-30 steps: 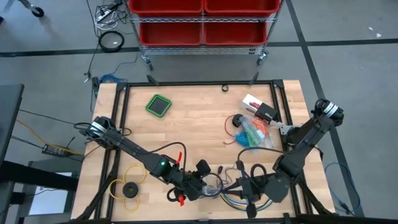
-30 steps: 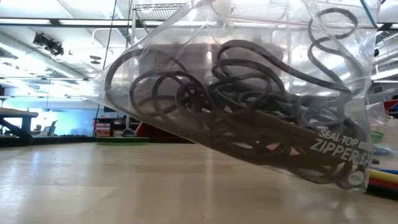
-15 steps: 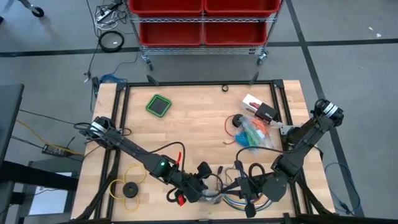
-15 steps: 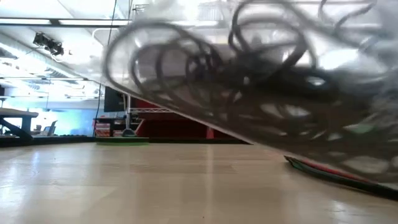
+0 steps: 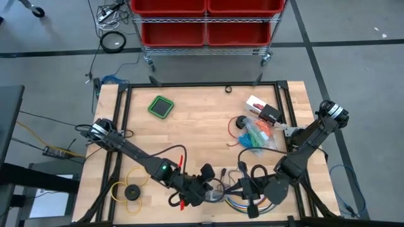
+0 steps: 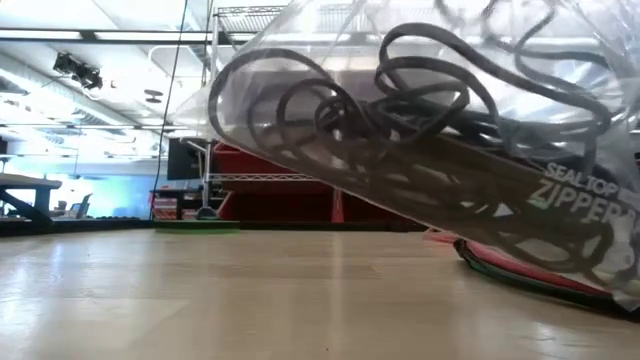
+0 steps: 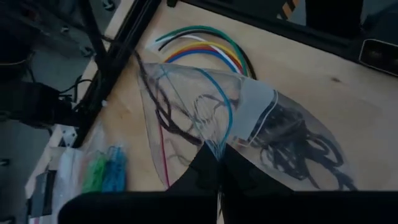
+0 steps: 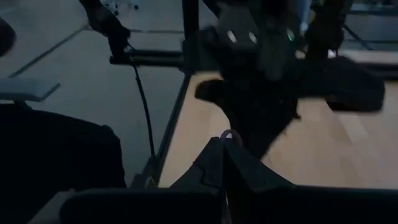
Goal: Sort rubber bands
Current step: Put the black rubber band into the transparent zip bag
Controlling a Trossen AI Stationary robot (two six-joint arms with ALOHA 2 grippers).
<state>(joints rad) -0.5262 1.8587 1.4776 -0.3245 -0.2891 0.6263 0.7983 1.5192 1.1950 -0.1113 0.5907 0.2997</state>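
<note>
A clear zipper bag [image 6: 430, 170] with dark rubber bands [image 7: 292, 140] hangs near the table's front edge, between my two grippers. My left gripper [image 5: 203, 184] is shut on the bag [image 5: 221, 186], my right gripper on some small bit. A second clear bag of green, blue and orange rubber bands [image 5: 255, 135] lies on the table at the right. My left gripper pinches the bag's mouth edge by the blue zipper line [image 7: 214, 148] between its two fingers, slanting down from the table's left. The bag hangs tilted below the fingers. My right gripper pinches a small bit at its fingertips, coming from the table's right; which part of the bag or its contents this is I cannot tell.
Curved multicoloured cables [image 5: 237, 203] lie under the bag at the front edge. A yellow ring with a black disc [image 5: 130, 190] is at the front left, a green square thing [image 5: 161, 106] at the far left, and a small box [image 5: 262, 111] at the far right.
The bag has swung between the two grippers and shifted a little toward the table's right; its left end now sits higher. The dark bands have moved about inside it. Both grippers stayed shut, the left one on the bag.
</note>
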